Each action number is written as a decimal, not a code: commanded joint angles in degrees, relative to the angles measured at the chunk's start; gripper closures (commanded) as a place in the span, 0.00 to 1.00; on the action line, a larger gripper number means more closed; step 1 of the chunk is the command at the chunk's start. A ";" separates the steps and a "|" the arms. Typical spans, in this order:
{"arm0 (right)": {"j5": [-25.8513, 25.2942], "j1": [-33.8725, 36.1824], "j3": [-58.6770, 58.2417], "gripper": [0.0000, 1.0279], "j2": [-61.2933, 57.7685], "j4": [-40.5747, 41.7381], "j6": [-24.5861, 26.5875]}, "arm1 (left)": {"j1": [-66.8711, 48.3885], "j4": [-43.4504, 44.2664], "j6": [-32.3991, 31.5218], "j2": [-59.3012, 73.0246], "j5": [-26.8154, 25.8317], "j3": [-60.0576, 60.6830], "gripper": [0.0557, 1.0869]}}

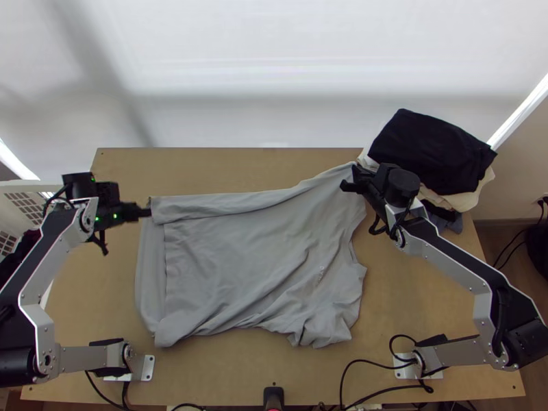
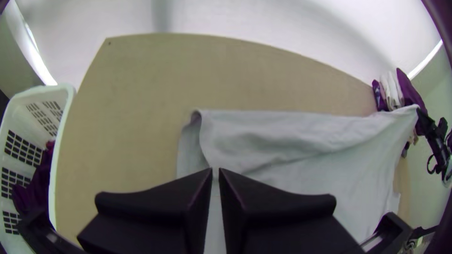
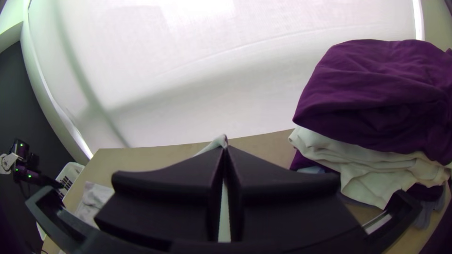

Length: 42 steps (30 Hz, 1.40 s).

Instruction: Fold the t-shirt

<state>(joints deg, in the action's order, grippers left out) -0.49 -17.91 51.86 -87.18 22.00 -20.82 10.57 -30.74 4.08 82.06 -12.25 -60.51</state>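
**Operator:** State the position of the t-shirt (image 1: 253, 267).

**Technician:** It lies across the middle of the table (image 1: 226, 168), mostly spread. A strip along its far edge is turned over toward the near side. Diagonal creases cross the body; the near right portion is rumpled. The far right corner is drawn out toward the pile (image 1: 428, 154).

**Operator:** Left gripper (image 1: 146, 212)?

**Technician:** Located at the left end of the turned strip. The jaws are nearly together, clamped on the edge of the cloth at their tips.

**Operator:** Right gripper (image 1: 353, 170)?

**Technician:** Located at the far right corner of the t-shirt, just beside the pile. The jaws are closed on that corner; a small peak of grey cloth projects beyond the tips. The far edge runs between the two grippers.

**Operator:** Surrounding items?

**Technician:** The pile consists of stacked clothes at the table's far right corner: a dark garment (image 1: 425, 147) on top, cream cloth (image 1: 469, 200) below it. A white basket (image 2: 68, 101) stands beside the table's left edge, with dark cloth (image 2: 40, 183) inside.
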 commanded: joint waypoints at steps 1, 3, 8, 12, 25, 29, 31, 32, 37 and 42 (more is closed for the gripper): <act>-0.56 -0.63 0.79 0.97 -0.27 1.47 -1.42 | -0.72 -7.05 -2.05 4.77 -0.23 -6.55 0.88; -0.65 -0.98 0.62 0.97 -0.27 1.47 -1.51 | -0.72 -9.69 -3.64 8.03 -1.20 -7.52 0.83; -0.65 -1.51 0.26 0.97 0.08 1.47 -1.51 | -1.25 -12.32 -6.19 11.98 -2.34 -8.13 0.74; -0.65 -1.42 -0.09 0.97 0.08 1.47 -1.51 | -1.69 -11.62 -6.54 13.56 -2.95 -8.13 0.69; -0.65 -1.34 -0.26 0.97 -0.27 1.47 -1.42 | -1.16 -6.79 -6.89 18.48 -2.78 -10.15 0.55; -0.65 -1.34 -0.18 0.97 -0.27 1.47 -1.42 | -0.99 -6.08 -6.98 20.15 -2.78 -11.21 0.55; -0.65 -1.34 -0.09 0.97 -0.27 1.56 -1.42 | -1.08 -5.64 -6.98 20.77 -2.78 -11.38 0.55; -0.65 -1.34 0.00 0.97 -0.27 1.47 -1.42 | -1.25 -5.47 -7.15 21.12 -2.78 -11.47 0.55; -0.65 -1.34 0.26 0.97 -0.36 1.47 -1.42 | -1.87 -5.38 -7.15 22.26 -2.51 -11.82 0.55; -0.65 -1.16 0.26 0.97 -0.36 1.47 -1.42 | -2.13 -5.38 -7.15 22.88 -2.51 -12.17 0.55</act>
<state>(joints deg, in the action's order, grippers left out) -0.64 -19.07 51.86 -87.18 22.04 -21.02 8.86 -36.29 -2.20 103.59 -14.57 -71.26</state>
